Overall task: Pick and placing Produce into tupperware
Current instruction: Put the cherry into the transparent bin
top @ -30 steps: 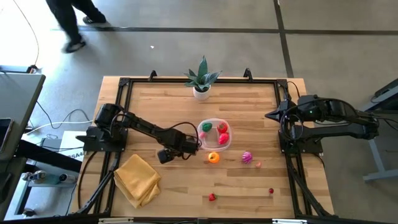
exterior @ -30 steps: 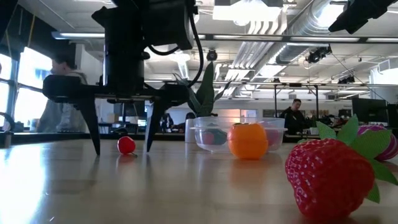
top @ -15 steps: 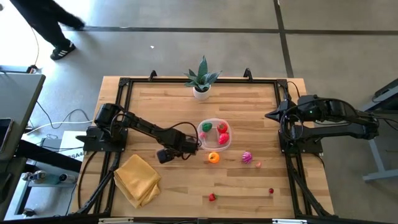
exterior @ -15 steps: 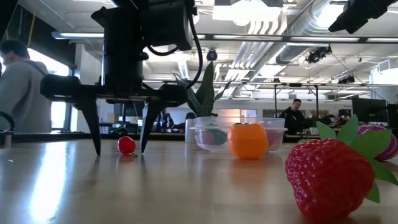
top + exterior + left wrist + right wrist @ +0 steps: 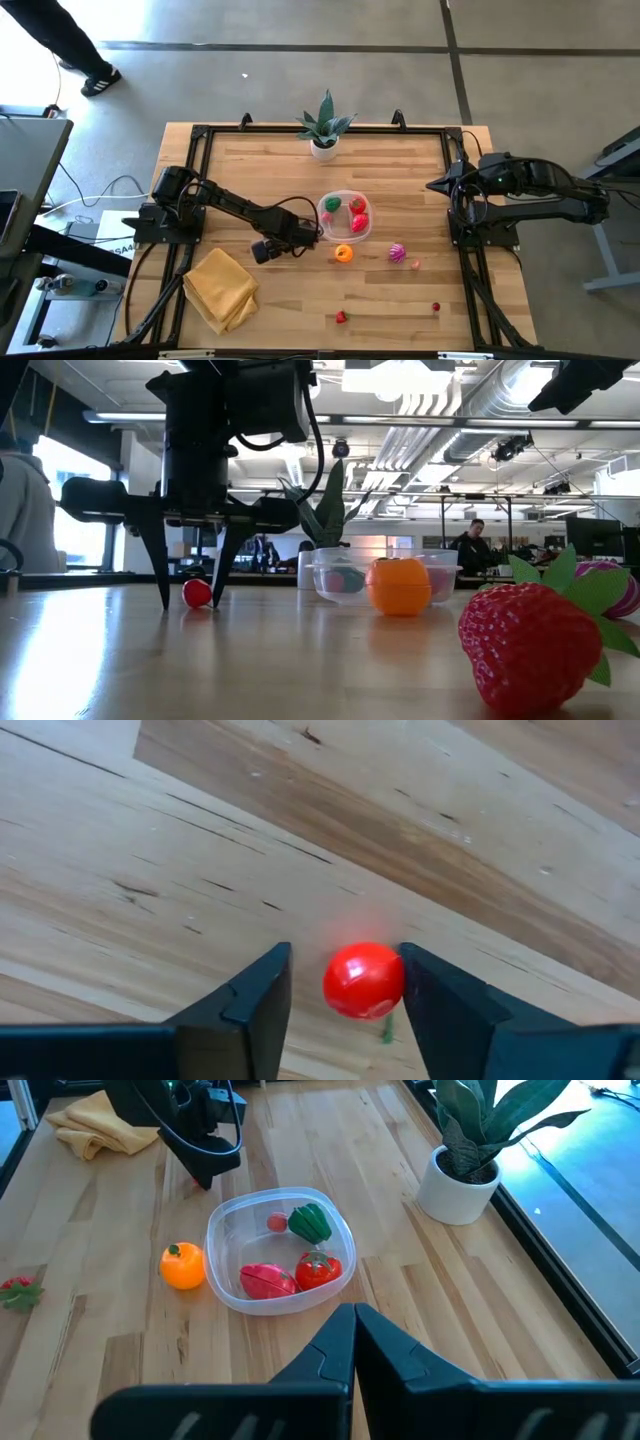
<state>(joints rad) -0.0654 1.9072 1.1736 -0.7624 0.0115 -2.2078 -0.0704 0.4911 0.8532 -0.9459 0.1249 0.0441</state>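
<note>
Your left gripper (image 5: pixel 340 995) straddles the red ball (image 5: pixel 364 980), fingers still apart and closing; right gripper (image 5: pixel 352 1342) waits shut.

Clear tub (image 5: pixel 209 1245): one
Produce inside tub: four (green pepper (image 5: pixel 310 1223), red tomato (image 5: pixel 318 1268), magenta-red piece (image 5: pixel 265 1280), tiny pink bit (image 5: pixel 276 1223))
Produce on table: six (orange (image 5: pixel 343 253), magenta striped piece (image 5: pixel 397 252), pale pink piece (image 5: pixel 415 264), strawberry (image 5: pixel 341 317), small red piece (image 5: pixel 436 307), red ball (image 5: pixel 363 980))
Potted plant (image 5: pixel 325 128): one
Yellow cloth (image 5: pixel 220 288): one
Robot arms: two (left arm (image 5: pixel 230 205), right arm (image 5: pixel 540 185))
</note>
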